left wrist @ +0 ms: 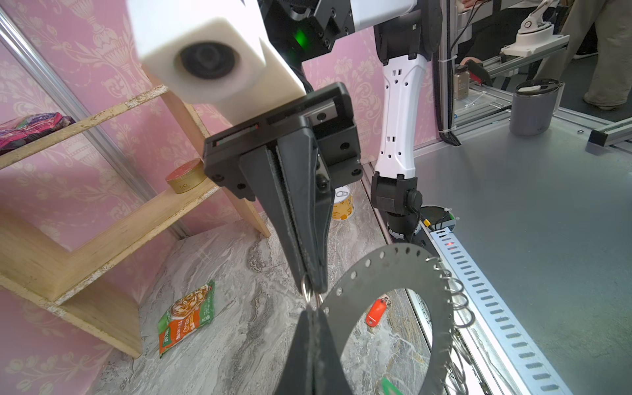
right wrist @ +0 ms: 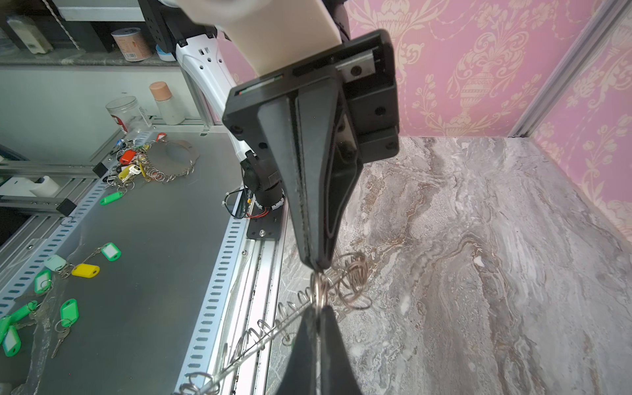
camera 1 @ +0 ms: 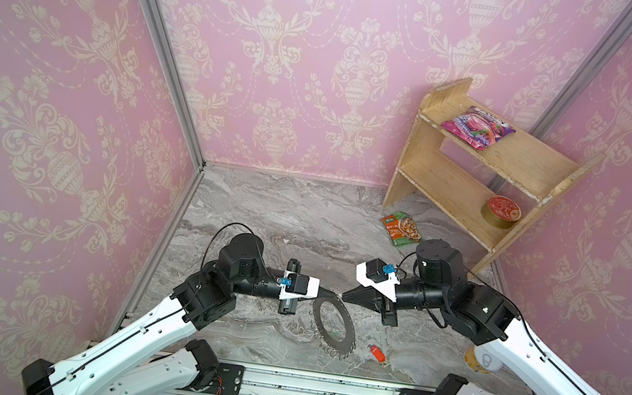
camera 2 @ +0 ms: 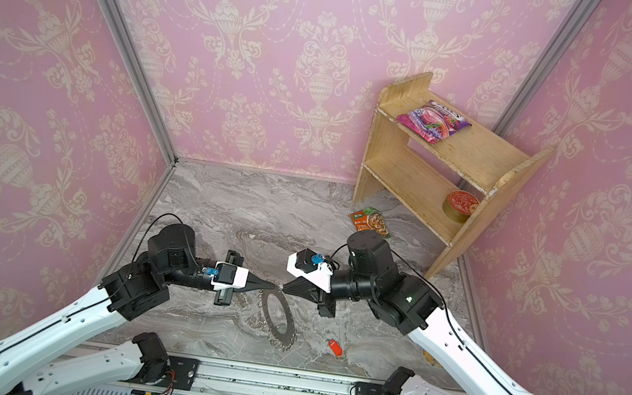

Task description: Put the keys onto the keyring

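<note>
Grey metal sits in the middle of my screens: the keyring (camera 1: 342, 345) (camera 2: 284, 337) stands tilted over the marble table (camera 1: 262, 208) between the two arms in both top views, its upper rim raised to the gripper tips and its lower loops hanging in the air, well above the tabletop. The left gripper (camera 1: 332, 292) and the right gripper (camera 1: 345, 296) meet nose to nose at that upper rim. From the right wrist view I see several wire loops (right wrist: 319, 290) on the rim running between both tips. The right gripper (right wrist: 318, 307) has its jaws pressed together on the loops; the left gripper (right wrist: 316, 265) is clamped tight on them from the opposite side. The left wrist view agrees; the ring's flat face (left wrist: 403, 270) hangs just beside the closed tips.

The red-tagged key (camera 1: 378, 353) (camera 2: 334, 347) lies flat on the marble, near the ring's lower end but apart from it. A green tag (left wrist: 388, 386) shows at the edge of the left wrist view, by the ring; I cannot tell whether it hangs from a loop.

An orange-green packet (camera 1: 402, 228) lies further back, near the wooden shelf (camera 1: 476, 179).
</note>
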Robot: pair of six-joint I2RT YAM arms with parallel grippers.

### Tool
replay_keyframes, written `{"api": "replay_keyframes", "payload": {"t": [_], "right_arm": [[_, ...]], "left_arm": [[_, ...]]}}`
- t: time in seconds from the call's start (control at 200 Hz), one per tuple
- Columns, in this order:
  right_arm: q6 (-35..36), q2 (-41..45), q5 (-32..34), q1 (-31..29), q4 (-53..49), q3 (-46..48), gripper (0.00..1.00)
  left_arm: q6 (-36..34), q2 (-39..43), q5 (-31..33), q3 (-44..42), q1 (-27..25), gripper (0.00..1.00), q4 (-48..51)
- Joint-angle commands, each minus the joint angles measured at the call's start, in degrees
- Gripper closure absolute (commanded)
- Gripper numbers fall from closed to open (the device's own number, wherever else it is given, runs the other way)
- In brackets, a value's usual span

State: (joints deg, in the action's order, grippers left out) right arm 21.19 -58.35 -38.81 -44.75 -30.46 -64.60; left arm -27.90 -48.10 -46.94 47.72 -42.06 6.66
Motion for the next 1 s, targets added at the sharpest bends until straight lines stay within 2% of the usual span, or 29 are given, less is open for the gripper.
{"api": "replay_keyframes", "payload": {"t": [0.0,0.03,0.135,0.275,0.43,0.525,0.655,0.861,0.996], "right_arm": [[-0.98,2.0,3.68,-0.33,-0.29,-2.0,1.0],[-1.01,2.32,4.65,-0.26,-0.35,-2.02,1.0],[-0.5,2.53,7.53,-0.6,-2.01,-2.23,1.0],[-0.1,1.95,10.12,-1.57,-3.36,-2.28,1.0],[0.48,1.28,12.65,-2.86,-4.17,-4.97,1.0],[0.75,1.06,13.77,-3.27,-4.42,-5.34,1.0],[1.04,1.01,14.59,-3.42,-4.47,-5.35,1.0],[1.51,0.49,16.0,-3.52,-4.98,-5.41,1.0],[1.64,0.59,16.08,-3.51,-4.96,-5.48,1.0]], "left_arm": [[2.31,0.22,3.46,-0.79,0.1,0.9,-1.29],[2.79,0.3,4.24,-0.75,0.06,0.84,-1.21],[4.72,0.55,4.78,0.03,0.1,0.73,-0.77],[7.63,-2.43,3.63,3.47,-0.19,0.68,1.57],[8.07,-6.93,4.85,7.29,-2.02,0.67,5.58],[8.73,-8.17,5.43,8.26,-2.74,0.71,6.09],[8.91,-8.91,5.9,9.4,-3.47,0.77,7.35],[9.43,-8.59,6.85,9.95,-4.21,0.78,6.8],[9.28,-9.22,7.21,10.62,-4.51,0.82,7.82]]}}
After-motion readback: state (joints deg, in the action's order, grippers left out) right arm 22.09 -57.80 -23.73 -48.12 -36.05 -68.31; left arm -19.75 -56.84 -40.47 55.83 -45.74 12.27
